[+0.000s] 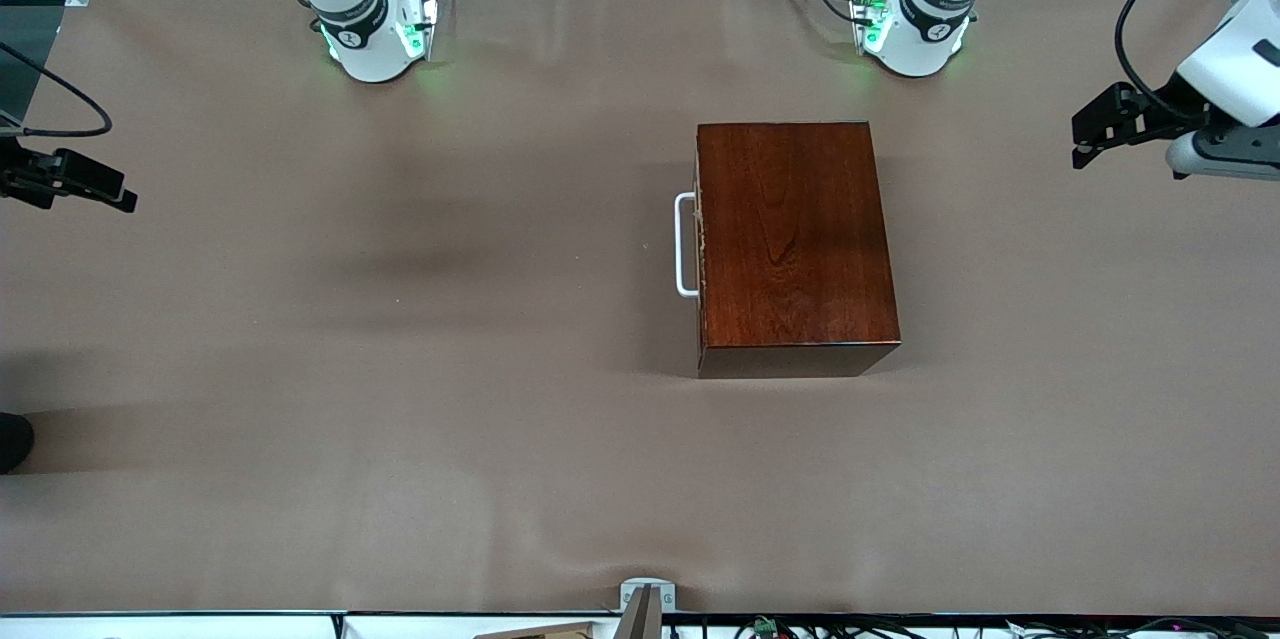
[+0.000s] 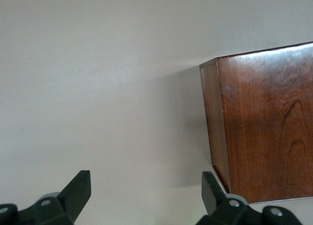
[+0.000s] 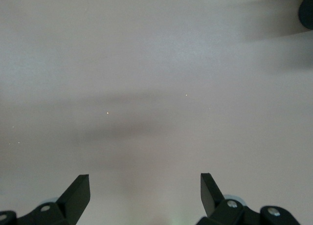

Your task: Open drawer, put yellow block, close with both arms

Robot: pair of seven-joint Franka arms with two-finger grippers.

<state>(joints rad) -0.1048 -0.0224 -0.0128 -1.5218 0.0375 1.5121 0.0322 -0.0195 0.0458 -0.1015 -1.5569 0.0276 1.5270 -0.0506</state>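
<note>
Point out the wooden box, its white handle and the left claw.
wooden box [image 1: 790, 229]: front view, middle of its glossy top.
white handle [image 1: 682, 244]: front view, long bar of the loop.
left claw [image 2: 146, 193]: left wrist view, midway between its open fingertips.

The drawer [image 1: 700, 244] sits fully shut inside its glossy reddish-brown wooden box [image 1: 790, 239], right of centre in the front frame. Its white loop handle [image 1: 684, 245] juts from the box's left face. In my left wrist frame the box fills the right edge.
</note>
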